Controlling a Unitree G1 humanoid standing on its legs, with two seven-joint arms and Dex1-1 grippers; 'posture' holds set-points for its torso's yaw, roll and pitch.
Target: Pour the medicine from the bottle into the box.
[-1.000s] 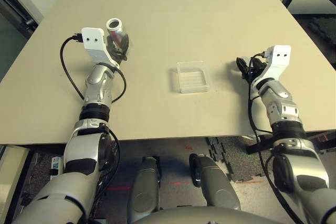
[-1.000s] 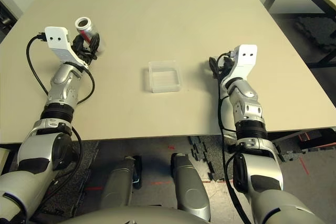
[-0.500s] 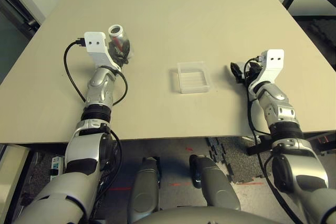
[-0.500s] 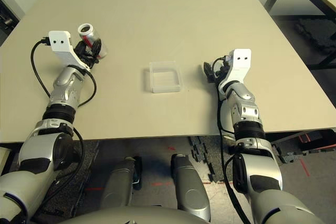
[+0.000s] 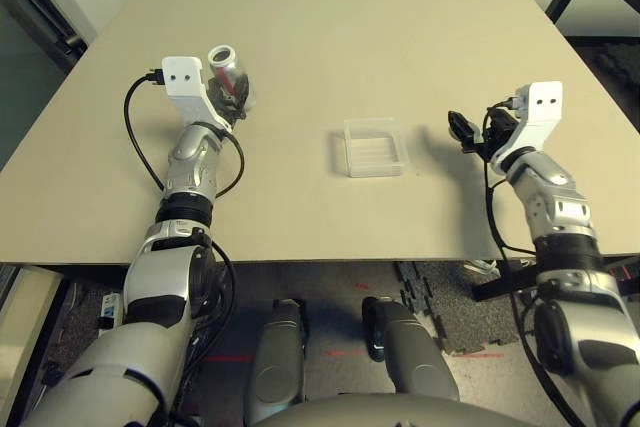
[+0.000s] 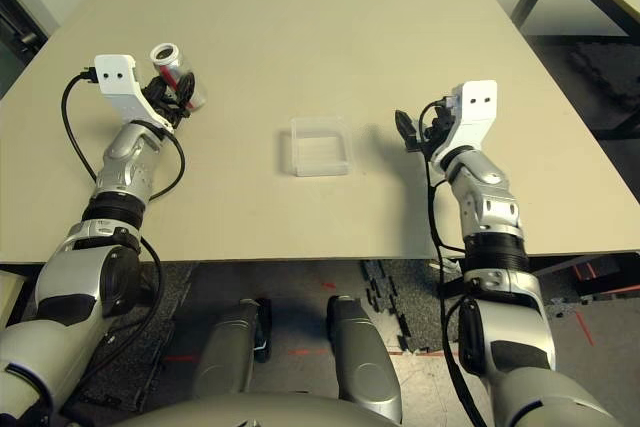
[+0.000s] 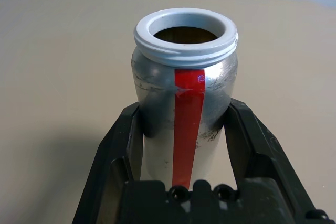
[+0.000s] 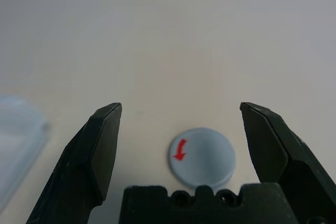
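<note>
My left gripper point(image 7: 184, 182) has its jaws tight on the open bottle point(image 7: 185, 93). The cap point(image 8: 202, 157) is off on the table point(image 5: 330, 37), under my right gripper point(image 8: 181, 145), whose jaws are wide and empty. I must still pour into the box point(image 5: 374, 147).

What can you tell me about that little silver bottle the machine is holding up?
The bottle is a small silver-grey cylinder with a scuffed, metallic look, a red stripe down its side and a pale threaded rim. Its mouth is open, with no lid on, and the inside looks dark. It stands roughly upright above the table's left side, clamped between the two black fingers of the left gripper.
</note>
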